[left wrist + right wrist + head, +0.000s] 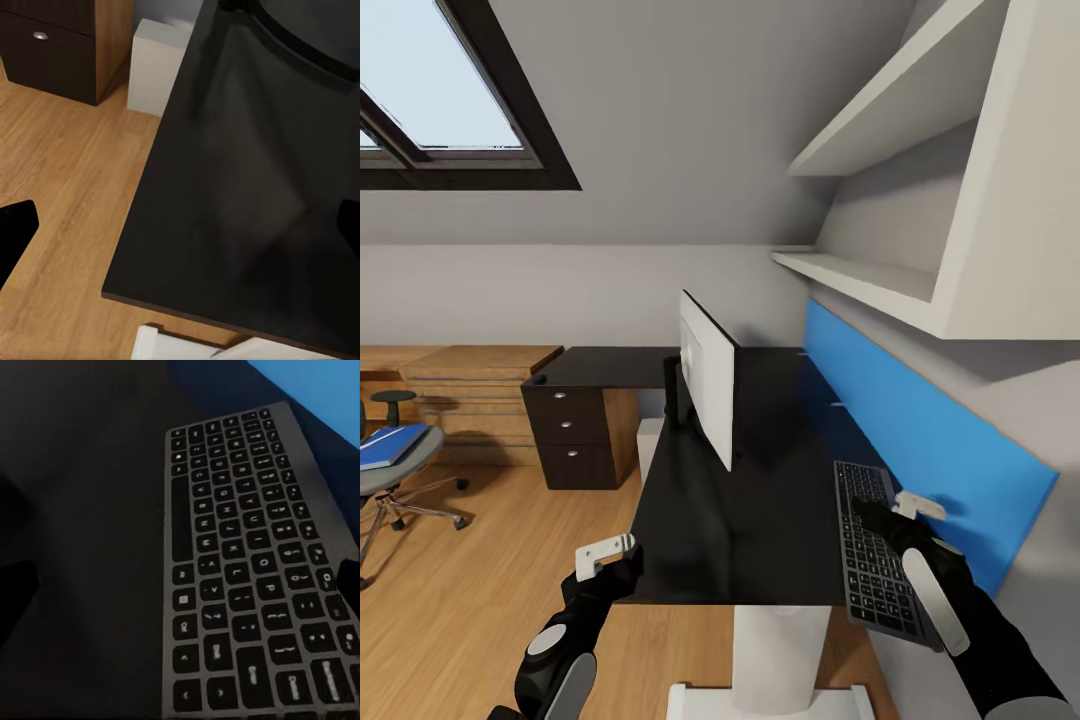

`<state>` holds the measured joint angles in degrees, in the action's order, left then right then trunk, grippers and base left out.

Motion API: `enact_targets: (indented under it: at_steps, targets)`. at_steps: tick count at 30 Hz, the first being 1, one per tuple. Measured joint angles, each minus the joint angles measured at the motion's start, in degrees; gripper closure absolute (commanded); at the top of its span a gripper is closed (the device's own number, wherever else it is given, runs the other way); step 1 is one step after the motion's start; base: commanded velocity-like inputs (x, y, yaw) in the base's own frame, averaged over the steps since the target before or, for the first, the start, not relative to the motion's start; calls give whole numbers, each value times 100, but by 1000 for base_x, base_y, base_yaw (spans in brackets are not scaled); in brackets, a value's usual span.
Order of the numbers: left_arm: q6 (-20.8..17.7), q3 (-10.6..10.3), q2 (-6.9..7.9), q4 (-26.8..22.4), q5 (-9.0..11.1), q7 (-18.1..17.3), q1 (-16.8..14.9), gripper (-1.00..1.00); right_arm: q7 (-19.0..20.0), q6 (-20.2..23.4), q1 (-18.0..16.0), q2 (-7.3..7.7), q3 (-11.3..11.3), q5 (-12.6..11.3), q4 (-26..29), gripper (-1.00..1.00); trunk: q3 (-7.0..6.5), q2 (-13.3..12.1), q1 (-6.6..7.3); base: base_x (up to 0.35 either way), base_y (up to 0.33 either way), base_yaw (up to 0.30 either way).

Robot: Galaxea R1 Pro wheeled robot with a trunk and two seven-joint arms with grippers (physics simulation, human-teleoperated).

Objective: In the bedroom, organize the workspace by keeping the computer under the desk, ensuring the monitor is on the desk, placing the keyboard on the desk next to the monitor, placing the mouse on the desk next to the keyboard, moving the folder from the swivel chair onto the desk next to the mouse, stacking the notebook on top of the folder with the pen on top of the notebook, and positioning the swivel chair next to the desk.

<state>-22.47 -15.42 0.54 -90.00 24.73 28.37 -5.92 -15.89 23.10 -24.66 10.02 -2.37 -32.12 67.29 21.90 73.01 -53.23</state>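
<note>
Desk (760, 520) black top bare at centre | keyboard (875, 550) overhangs front-right edge | both grippers' fingers spread

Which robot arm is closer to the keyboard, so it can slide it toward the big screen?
The right one. Its pincer hovers right over the keyboard, which lies on the desk by the blue wall panel. The left pincer hangs off the desk's near edge, across from the keyboard.

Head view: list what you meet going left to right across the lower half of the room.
swivel chair with the folder on its seat → drawer unit → left gripper → monitor → keyboard → right gripper → blue wall panel
</note>
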Motion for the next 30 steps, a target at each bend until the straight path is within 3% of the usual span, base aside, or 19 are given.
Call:
enact_targets:
  at_steps: [12, 18, 22, 23, 27, 30]
  targets:
    - [5, 24, 11, 8, 14, -1, 0, -100, 4, 16, 36, -163, -1, -71, 151, -100, 0, -1, -2, -134, 182, 0]
    - [18, 206, 90, 8, 16, 0, 0, -100, 10, 23, 41, -177, 8, -71, 160, -100, 0, -1, -2, -198, 270, 0]
    - [27, 664, 103, 8, 271, 0, -1, -100, 12, 28, 57, -174, 15, -71, 160, -100, 0, -1, -2, -207, 209, 0]
    - [28, 985, 110, 12, 524, -15, -3, -100, 12, -3, 62, -174, 38, -78, 161, -100, 0, 1, -2, -154, 56, 0]
    - [30, 1046, 113, 10, 557, -22, -2, -100, 16, -12, 68, -168, 86, -135, 158, -100, 0, 0, -1, -73, 26, 0]
    - [31, 1073, 113, 11, 560, -19, -1, -100, 12, -19, 69, -163, 130, -314, 153, -100, 0, 0, 0, -25, 9, 0]
